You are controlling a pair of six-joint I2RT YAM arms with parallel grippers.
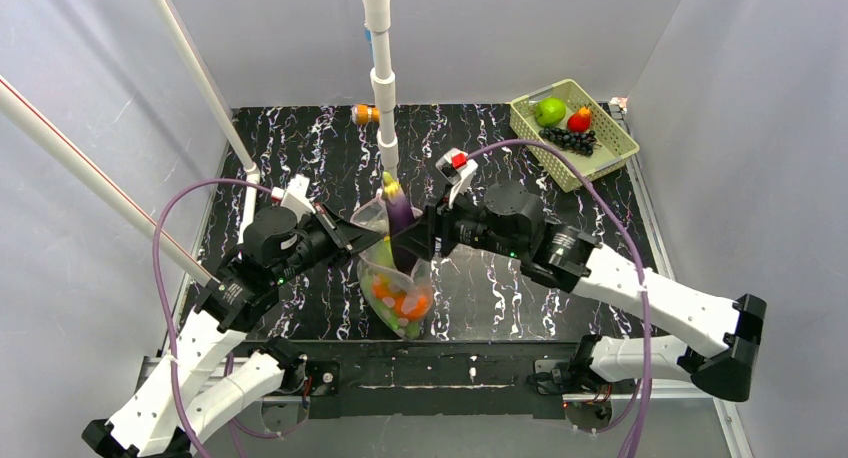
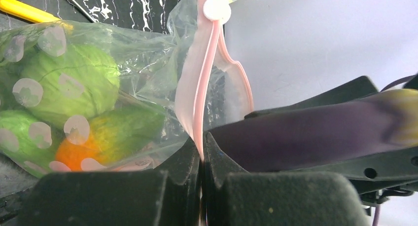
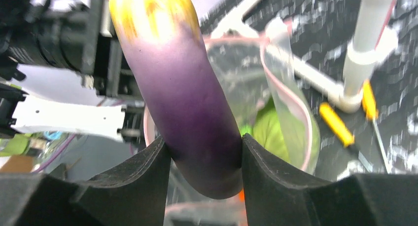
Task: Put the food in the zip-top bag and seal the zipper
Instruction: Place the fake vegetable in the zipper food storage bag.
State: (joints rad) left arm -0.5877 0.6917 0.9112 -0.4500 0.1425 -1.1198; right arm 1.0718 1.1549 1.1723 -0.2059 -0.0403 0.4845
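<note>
Right end effector (image 3: 206, 152) clamped on the purple eggplant (image 3: 182, 97), which stands nearly upright with its lower end at the open mouth of the zip-top bag (image 1: 395, 293). The left end effector (image 2: 202, 157) is pinched together on the bag's pink zipper (image 2: 197, 102). Green leafy pieces (image 2: 69, 83) and an orange ball (image 2: 74, 154) lie inside the bag, mid-desk (image 1: 300, 148) between the arms. A mesh basket (image 1: 615, 153) sits far right.

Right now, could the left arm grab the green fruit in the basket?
Probably not: its fingers are pinching the bag's pink strip, and the green fruit lies in the far right corner, past the right arm.
</note>
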